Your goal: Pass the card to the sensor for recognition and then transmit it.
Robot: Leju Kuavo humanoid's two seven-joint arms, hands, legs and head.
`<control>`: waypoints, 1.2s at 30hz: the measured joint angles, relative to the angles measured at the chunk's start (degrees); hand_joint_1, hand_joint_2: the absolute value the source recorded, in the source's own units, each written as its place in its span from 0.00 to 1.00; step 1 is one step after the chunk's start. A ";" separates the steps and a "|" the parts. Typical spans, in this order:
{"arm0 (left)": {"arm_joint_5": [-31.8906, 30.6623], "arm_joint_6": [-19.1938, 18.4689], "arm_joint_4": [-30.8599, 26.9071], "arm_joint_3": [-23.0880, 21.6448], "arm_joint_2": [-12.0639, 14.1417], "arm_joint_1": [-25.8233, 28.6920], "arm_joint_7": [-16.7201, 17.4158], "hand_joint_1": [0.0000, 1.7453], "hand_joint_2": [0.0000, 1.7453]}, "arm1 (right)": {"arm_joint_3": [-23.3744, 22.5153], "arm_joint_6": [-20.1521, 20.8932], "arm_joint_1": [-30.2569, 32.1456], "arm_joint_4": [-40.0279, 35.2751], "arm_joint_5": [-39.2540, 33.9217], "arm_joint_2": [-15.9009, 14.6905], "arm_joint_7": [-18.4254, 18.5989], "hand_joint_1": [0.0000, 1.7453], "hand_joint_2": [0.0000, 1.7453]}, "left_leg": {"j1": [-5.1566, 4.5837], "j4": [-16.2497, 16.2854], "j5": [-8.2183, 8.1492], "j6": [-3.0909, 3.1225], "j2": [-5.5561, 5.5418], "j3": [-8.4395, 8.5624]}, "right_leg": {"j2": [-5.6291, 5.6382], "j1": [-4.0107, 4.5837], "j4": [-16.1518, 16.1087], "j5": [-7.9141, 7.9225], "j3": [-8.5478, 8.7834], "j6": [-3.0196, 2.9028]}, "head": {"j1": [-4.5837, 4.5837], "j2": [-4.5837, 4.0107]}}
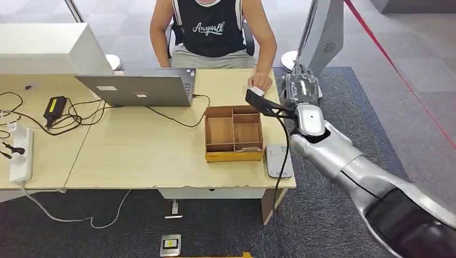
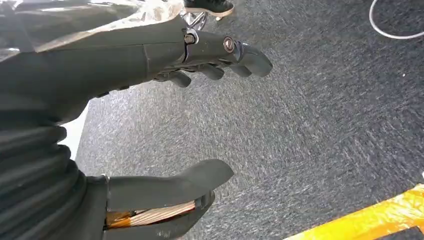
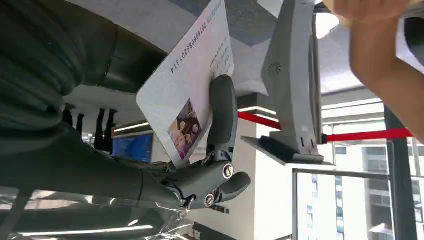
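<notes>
Here, 1 card (image 3: 187,95) is gripped in the right hand (image 3: 215,165), raised beside the grey sensor stand (image 1: 322,32), near 1 person's hand (image 1: 261,80). The left hand (image 2: 150,125) is held open, empty, over carpet.

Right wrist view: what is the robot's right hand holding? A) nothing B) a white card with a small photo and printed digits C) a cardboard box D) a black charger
B: the right hand holds a white card bearing a small photo and a printed number, one finger lying across its face.
</notes>
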 joint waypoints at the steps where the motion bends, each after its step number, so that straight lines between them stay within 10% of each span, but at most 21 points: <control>1: 0.00 0.02 0.00 0.00 0.00 0.00 0.00 0.00 1.00 | -0.42 -0.05 1.05 -0.91 -0.11 -1.10 0.02 1.00 1.00 | 0.00 0.00 -0.01 0.01 0.00 0.01 | 0.00 0.00 0.00 0.00 0.00 0.00 | 0.00 0.00; 14: 0.42 1.18 0.00 0.44 0.09 0.33 -0.81 0.00 1.00 | -5.10 0.33 11.59 -11.73 0.04 -10.26 -0.66 1.00 1.00 | 0.02 -0.04 -0.05 0.00 0.17 -0.01 | 0.11 0.02 0.03 0.00 -0.01 -0.01 | 0.00 0.00; 36: 0.00 1.35 0.04 0.92 0.44 0.37 -0.55 0.00 1.00 | -4.66 1.55 19.22 -11.16 -2.56 -7.61 -6.66 1.00 1.00 | 0.02 -0.07 -0.05 0.00 0.17 -0.07 | 0.11 0.02 0.04 -0.01 -0.02 -0.01 | -0.02 0.00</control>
